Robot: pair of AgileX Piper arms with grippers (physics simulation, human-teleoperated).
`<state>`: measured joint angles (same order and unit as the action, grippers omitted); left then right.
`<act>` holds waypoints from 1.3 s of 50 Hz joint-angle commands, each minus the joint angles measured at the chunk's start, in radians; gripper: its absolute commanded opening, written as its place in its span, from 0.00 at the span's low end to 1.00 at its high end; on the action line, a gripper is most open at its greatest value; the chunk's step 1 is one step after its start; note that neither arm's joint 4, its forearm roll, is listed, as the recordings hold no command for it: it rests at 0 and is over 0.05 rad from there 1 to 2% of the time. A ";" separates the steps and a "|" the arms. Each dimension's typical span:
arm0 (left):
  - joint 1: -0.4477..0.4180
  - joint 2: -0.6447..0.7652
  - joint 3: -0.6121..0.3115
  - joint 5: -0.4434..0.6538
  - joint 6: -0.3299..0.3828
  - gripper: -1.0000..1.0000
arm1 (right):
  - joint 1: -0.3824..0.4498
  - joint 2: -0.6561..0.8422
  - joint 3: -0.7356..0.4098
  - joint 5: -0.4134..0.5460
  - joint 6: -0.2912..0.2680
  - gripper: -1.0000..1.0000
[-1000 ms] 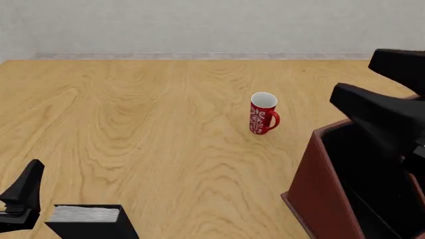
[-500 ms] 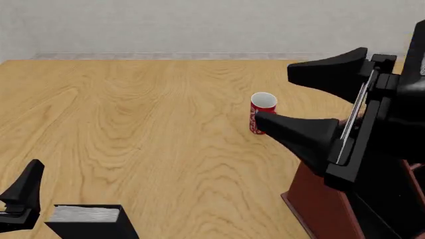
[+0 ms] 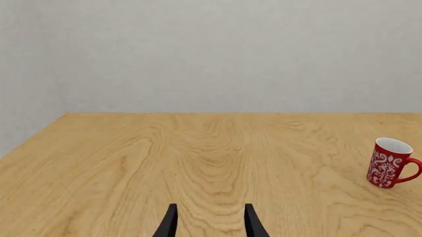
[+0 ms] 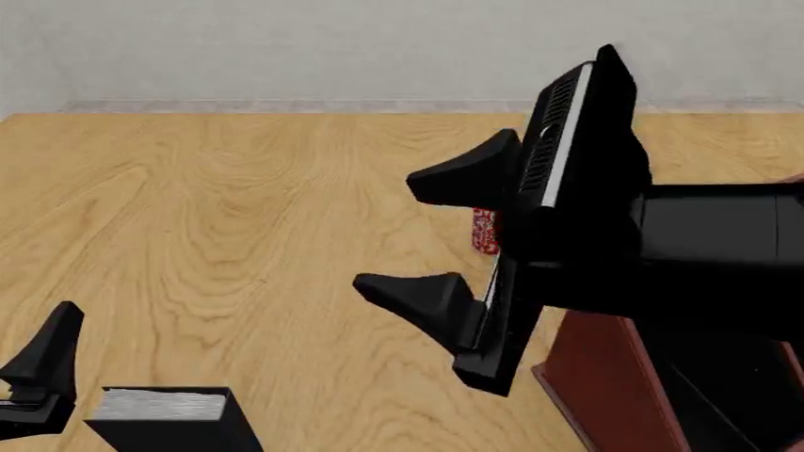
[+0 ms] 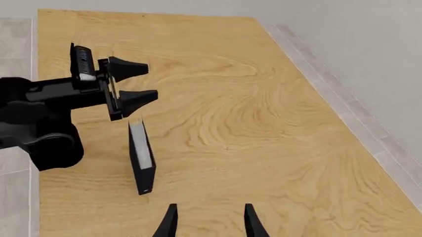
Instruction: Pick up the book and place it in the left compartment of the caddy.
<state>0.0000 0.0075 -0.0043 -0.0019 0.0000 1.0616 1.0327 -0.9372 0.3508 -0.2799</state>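
The black book (image 4: 169,416) stands on its edge at the table's near left, grey-white page edge up; it also shows in the right wrist view as the book (image 5: 140,154). My left gripper (image 5: 151,82) is open beside it and holds nothing. One of its fingers (image 4: 51,353) shows left of the book. My right gripper (image 4: 382,233) hangs open and empty over the middle of the table. The reddish-brown caddy (image 4: 601,381) stands at the near right, partly hidden by the right arm. Its left compartment shows in part.
A red patterned mug (image 3: 389,163) stands on the table beyond the caddy. In the front view only a sliver of the mug (image 4: 481,232) shows behind the right gripper. A grey wall bounds the table's far edge.
My right arm has swung left from above the caddy, and its gripper now covers the mug in the front view. The left gripper and the book have not moved.
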 commanded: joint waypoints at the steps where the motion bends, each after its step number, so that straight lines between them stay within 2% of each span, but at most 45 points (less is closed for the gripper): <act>1: 0.000 0.000 0.000 0.000 0.000 1.00 | 0.065 0.127 -0.058 0.018 -0.002 1.00; 27: 0.000 0.000 0.000 0.000 0.000 1.00 | 0.110 0.253 -0.091 0.061 -0.021 1.00; 48: 0.000 0.000 0.000 0.000 0.000 1.00 | 0.208 0.307 -0.082 0.053 0.041 1.00; 65: 0.000 0.000 0.000 0.000 0.000 1.00 | 0.230 0.334 -0.063 0.014 0.062 1.00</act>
<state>0.0000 0.0075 -0.0043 -0.0019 0.0000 1.2770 1.3473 -1.0089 0.3871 -0.2297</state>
